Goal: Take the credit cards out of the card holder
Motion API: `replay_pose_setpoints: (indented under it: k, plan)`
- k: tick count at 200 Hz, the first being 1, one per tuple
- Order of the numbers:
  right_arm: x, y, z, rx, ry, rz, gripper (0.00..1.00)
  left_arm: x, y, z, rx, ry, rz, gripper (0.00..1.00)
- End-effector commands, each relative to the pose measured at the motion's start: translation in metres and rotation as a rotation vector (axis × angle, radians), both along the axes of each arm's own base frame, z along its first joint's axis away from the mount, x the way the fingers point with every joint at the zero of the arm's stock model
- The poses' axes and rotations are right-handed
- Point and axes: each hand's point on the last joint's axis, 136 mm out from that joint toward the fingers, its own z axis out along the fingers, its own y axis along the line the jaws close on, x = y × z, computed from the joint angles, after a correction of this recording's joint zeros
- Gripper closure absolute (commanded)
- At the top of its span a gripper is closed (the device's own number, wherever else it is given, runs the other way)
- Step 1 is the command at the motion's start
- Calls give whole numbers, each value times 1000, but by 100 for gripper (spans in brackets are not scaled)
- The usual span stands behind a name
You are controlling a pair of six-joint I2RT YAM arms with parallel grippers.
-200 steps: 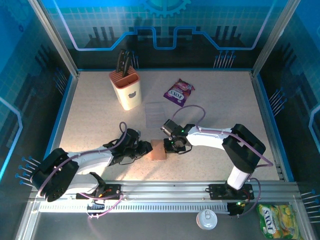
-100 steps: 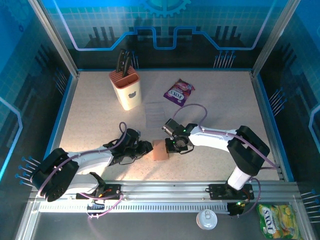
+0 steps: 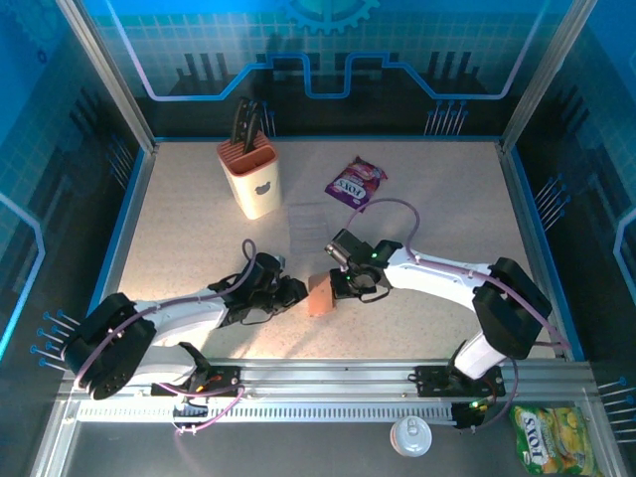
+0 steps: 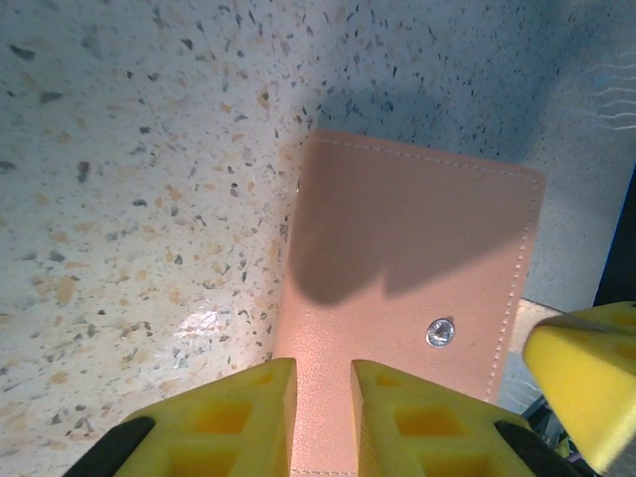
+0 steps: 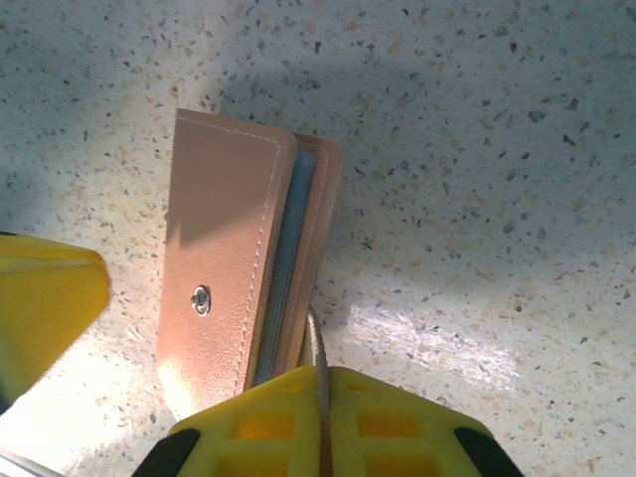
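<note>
Left wrist view: my left pincer (image 4: 323, 376) is narrow, partly open over the tan card holder (image 4: 412, 238) on the speckled tabletop (image 4: 119, 179). My right pincer (image 5: 323, 383), nearly closed, pinches a thin flap at its edge.

The left arm (image 3: 184, 316) and the right arm (image 3: 437, 280) are white with big black joints. A thin purple cable (image 3: 396, 203) loops along each one. The bases (image 3: 445, 378) are flat and black. The jaws are bright yellow blocks with square hollows in them.
</note>
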Motion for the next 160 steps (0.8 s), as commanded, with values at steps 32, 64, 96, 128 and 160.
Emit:
replay_pose_setpoints:
  k: [32,64,96,128,160]
  plan:
    - [4,3,27,28,-39,18,94,2,-21,5,-29,-5,-52,79]
    - [2,8,35,48,-46,35,94,0,-18,-6,-1,12,-50,80]
    - [1,17,42,64,-61,55,94,-2,-15,-13,7,21,-43,81]
    - [-1,29,46,75,-64,85,94,-5,-10,-22,30,33,-39,81]
    - [-3,38,51,78,-75,101,94,-10,-6,-34,43,62,-28,81]
